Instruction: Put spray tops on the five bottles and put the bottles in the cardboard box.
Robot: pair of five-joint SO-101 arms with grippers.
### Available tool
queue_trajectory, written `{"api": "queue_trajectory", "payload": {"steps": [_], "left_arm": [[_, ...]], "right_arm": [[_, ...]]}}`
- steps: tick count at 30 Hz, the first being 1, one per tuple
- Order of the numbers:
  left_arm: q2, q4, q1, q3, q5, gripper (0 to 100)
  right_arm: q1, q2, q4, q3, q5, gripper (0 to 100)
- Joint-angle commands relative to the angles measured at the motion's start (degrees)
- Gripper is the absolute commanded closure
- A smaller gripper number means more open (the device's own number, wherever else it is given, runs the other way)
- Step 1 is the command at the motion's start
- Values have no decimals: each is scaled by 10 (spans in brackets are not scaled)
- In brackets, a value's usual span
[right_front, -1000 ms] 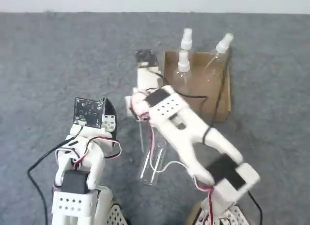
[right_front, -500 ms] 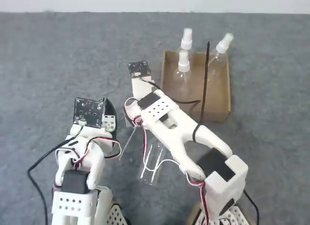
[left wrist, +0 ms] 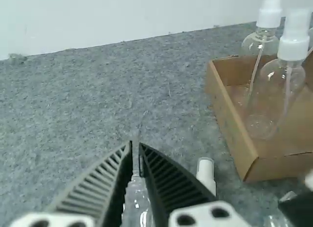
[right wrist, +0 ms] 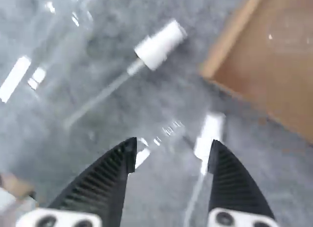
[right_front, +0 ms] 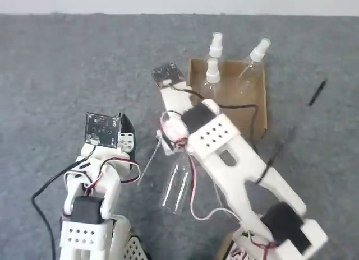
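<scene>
The right gripper (right wrist: 173, 143) hung with jaws spread over the grey carpet (right_front: 61, 64). There a loose white spray top (right wrist: 159, 41) with its thin dip tube lay near a clear plastic bottle (right_front: 176, 187) on its side. The left gripper (left wrist: 136, 145) had jaws pressed almost together. Three topped clear bottles (right_front: 212, 80) stood upright at the far end of the brown cardboard box (right_front: 262, 111).

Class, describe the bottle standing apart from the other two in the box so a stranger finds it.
Find the cardboard box on the grey carpet. Three clear bottles with white spray tops stand in it. This bottle is alone at the far right corner, tilted; the other two stand together on the left.
</scene>
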Motion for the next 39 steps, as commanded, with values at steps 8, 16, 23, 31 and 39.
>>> {"api": "queue_trajectory", "payload": {"steps": [8, 16, 23, 31, 39], "left_arm": [[-8, -15, 4, -7, -3, 989], [-8, -14, 4, -7, -3, 989], [-8, -15, 4, -7, -3, 989], [-8, -14, 4, -7, -3, 989], [-8, -13, 4, -7, -3, 989]], "right_arm": [[57, -124, -171, 264, 66, 808], [87, -124, -291, 357, 62, 835], [95, -124, -351, 400, 60, 922], [85, -79, -356, 392, 35, 815], [98, -37, -316, 349, 33, 861]]}}
